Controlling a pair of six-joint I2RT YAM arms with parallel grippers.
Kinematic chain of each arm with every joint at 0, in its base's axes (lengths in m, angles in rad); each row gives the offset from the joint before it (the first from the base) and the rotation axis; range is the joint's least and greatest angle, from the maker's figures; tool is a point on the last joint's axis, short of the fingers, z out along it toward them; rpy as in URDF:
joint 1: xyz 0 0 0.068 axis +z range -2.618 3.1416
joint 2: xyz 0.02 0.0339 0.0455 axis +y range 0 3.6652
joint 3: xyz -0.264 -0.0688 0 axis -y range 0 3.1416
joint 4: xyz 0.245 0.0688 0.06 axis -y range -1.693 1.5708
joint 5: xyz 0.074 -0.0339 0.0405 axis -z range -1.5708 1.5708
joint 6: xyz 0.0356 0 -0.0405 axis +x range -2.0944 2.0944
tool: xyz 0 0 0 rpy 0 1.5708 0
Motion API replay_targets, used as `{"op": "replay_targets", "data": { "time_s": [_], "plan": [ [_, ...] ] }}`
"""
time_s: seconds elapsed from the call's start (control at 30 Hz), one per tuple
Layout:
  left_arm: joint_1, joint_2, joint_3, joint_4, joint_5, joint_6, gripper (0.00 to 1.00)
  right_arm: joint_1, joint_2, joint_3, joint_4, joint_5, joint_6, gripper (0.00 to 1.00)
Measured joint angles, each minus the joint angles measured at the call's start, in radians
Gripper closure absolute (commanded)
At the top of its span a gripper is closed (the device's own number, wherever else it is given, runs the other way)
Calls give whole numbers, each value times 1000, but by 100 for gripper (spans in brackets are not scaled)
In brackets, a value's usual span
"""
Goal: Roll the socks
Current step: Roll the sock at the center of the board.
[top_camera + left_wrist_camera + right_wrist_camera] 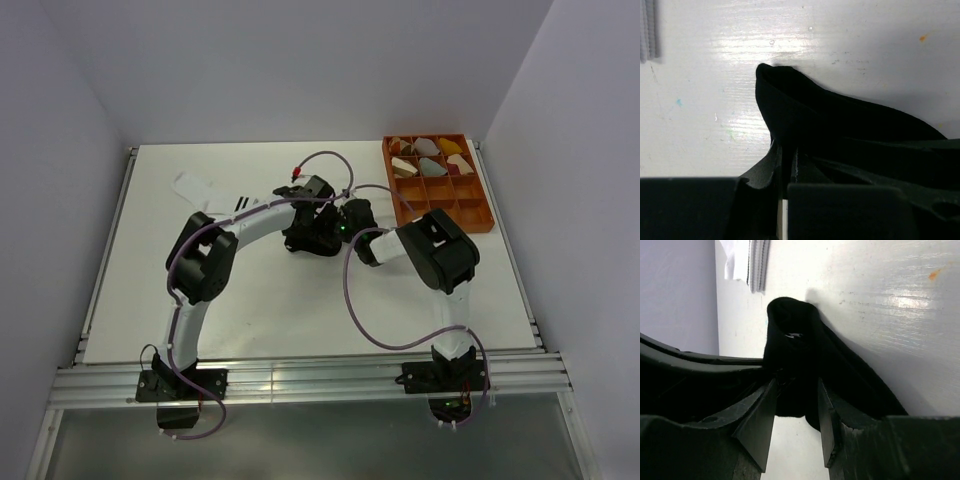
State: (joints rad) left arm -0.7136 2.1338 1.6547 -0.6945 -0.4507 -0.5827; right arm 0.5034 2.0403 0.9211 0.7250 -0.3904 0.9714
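Observation:
The black sock (805, 107) lies bunched on the white table, one end folded up into a rounded lump (790, 325). My left gripper (786, 150) is shut on it, with dark fabric pinched in the thin gap between the jaws. My right gripper (796, 392) faces it from the other side, and its jaws are part open around the folded lump. In the top view both grippers (305, 228) (340, 230) meet over the sock (300, 244) at mid-table. The white sock (195, 185) with black cuff stripes lies flat at the back left and also shows in the right wrist view (735, 260).
An orange divided tray (470, 215) stands at the back right and holds several rolled bundles in its far compartments. A purple cable (355, 310) loops over the table by the right arm. White walls stand on three sides of the table.

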Motion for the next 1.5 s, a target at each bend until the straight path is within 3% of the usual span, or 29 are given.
{"op": "replay_targets", "data": {
  "time_s": [0.2, 0.4, 0.73, 1.5],
  "plan": [
    [8, -21, -32, 29, 22, -1, 100, -15, 10, 1, 66, 3, 59, 62],
    [18, -34, -51, 47, 43, -4, 100, -50, 12, -5, 154, 3, 108, 62],
    [21, -41, -61, 58, 53, -4, 100, -54, 44, 41, 116, -19, 111, 57],
    [23, -50, -81, 82, 65, -2, 100, -30, 105, 95, 26, -56, 105, 60]
  ]
}}
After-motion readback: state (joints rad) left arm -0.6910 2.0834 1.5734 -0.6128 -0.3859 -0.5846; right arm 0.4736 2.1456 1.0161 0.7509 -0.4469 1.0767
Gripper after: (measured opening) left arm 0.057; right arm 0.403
